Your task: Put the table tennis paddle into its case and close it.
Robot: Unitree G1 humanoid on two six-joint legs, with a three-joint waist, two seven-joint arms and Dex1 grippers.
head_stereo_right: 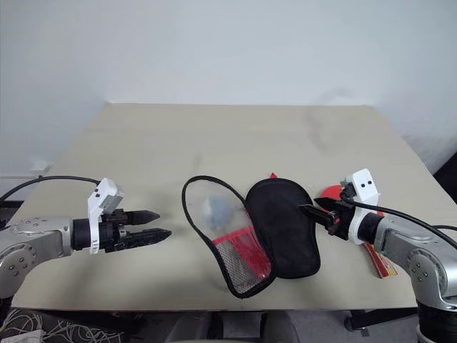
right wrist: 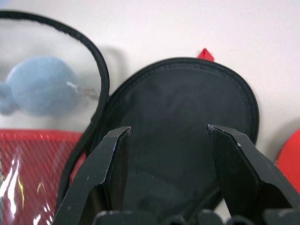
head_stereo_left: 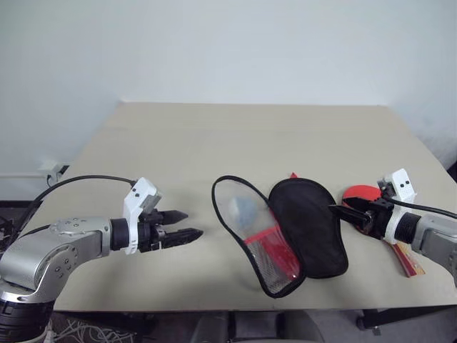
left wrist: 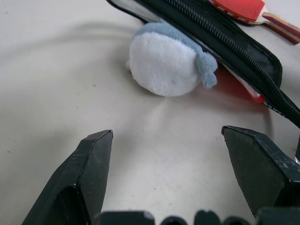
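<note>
Case open on worktop, paddle still outside it.

The case (head_stereo_left: 300,229) lies unzipped and spread flat mid-worktop (head_stereo_left: 214,136), black lining up on one half, clear and mesh panel on the other; a grey-blue fuzzy ball (left wrist: 168,61) sits by the clear half. The table tennis paddle (head_stereo_left: 360,194) lies just right of the case, partly behind the right hand (head_stereo_left: 335,209). Left hand (head_stereo_left: 187,225) hovers well left of the case. Both hands' fingers apart, holding nothing.
</note>
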